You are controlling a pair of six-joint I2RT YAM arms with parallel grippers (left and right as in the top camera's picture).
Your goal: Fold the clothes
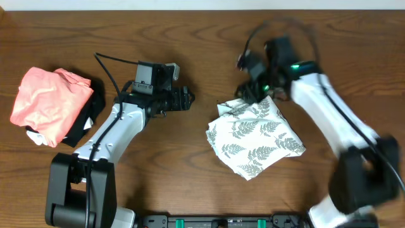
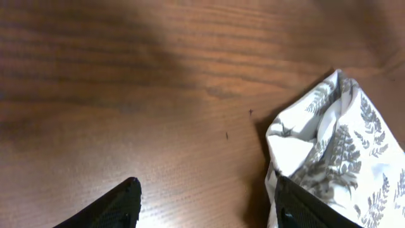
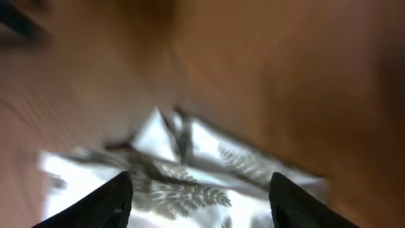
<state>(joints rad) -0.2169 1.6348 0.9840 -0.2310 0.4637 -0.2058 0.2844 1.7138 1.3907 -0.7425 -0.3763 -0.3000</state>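
Overhead: even, moderate light, soft shadows; right arm [image 1: 332, 114] motion-blurred. Right wrist: heavy blur, clothes [image 3: 190, 183] smeared. Left wrist: slightly soft, shadow across upper left.

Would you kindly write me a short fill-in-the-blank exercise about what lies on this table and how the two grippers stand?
1. The fern leaves printed on the white garment are ___.
2. The pink garment lies on the robot's ___ side of the table.
3. The pink garment rests partly on a ___ cloth.
4. The left gripper and the right gripper are both ___, with nothing held between their fingers.

Missing words: grey; left; black; open.
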